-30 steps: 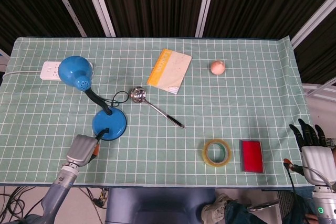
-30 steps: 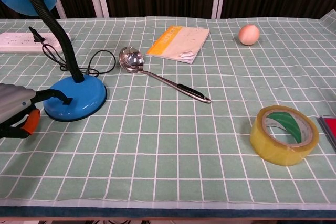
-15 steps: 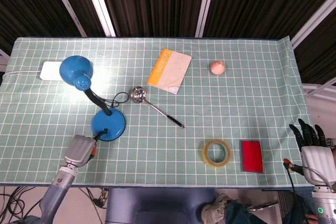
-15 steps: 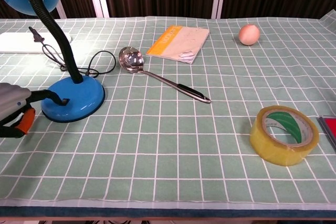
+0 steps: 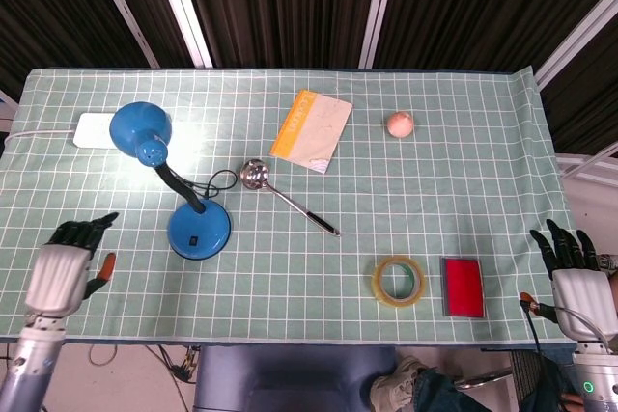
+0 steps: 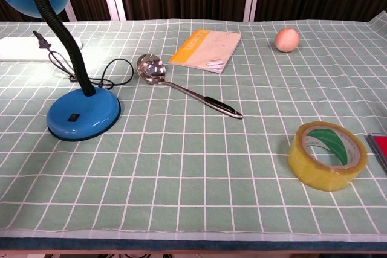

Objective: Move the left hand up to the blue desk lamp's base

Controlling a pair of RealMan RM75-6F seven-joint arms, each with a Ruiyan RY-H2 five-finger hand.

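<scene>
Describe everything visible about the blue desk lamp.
The blue desk lamp has a round glossy blue base with a small dark switch, a black flexible neck and a blue dome shade. It stands upright at the table's left. Bright light falls on the cloth near the shade. Its black cord loops behind it. Nothing touches it; the left hand is apart.

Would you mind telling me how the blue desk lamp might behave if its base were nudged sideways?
The lamp would probably slide rather than tip: its base is broad and flat on the cloth. The bendy neck may let the head wobble. The cord running to the power strip could tug.
</scene>
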